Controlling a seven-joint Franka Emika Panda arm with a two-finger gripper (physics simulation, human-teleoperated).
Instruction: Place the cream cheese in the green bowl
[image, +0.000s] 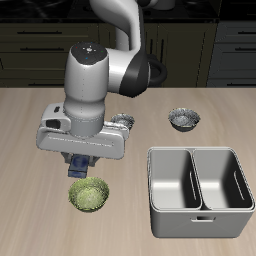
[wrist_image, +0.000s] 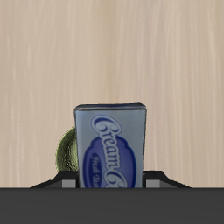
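My gripper (image: 78, 166) is shut on the cream cheese (wrist_image: 108, 147), a dark blue box with a paler label, and holds it above the table. In the exterior view only a dark blue bit of the box (image: 77, 163) shows under the hand. The green bowl (image: 89, 194), round and yellow-green with a patterned inside, stands on the table near the front edge, just below and in front of the gripper. In the wrist view part of the bowl's rim (wrist_image: 64, 154) shows beside and behind the box. The fingers show on either side of the box.
A grey double-compartment bin (image: 199, 190) stands near the table's front edge beside the bowl. A grey metallic bowl (image: 183, 119) sits farther back, and another grey bowl (image: 124, 121) peeks out behind the hand.
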